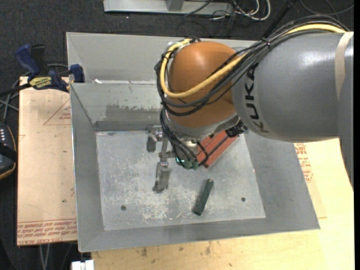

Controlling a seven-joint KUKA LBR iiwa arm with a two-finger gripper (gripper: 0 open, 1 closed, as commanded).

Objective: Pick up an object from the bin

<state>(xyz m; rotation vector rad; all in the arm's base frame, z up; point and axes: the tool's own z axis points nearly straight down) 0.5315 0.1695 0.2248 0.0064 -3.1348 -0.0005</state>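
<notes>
A grey KUKA arm (298,83) is reaching in from the right over a grey metal bin (84,167). Its wrist, under a rounded orange cover (199,66) looped with cables (185,93), is hanging over the upper middle of the bin floor. The hand (162,179) is pointing down and slightly leftward, its tip sitting close to or on the bare floor left of centre. Whether the hand is wide or narrow cannot be told, and nothing is showing in its grasp.

A dark, slim bar (202,197) is lying flat on the floor toward the lower middle, just right of the hand's tip and apart from it. It is slanting from lower left to upper right. It is looking stiff and light, with straight sides. Taking it across its narrow width near the middle is probably the surest hold, though lying so flat it may be leaving little room to get under it. A red ribbed block (220,144) is fixed half hidden beneath the wrist, above the floor.
</notes>
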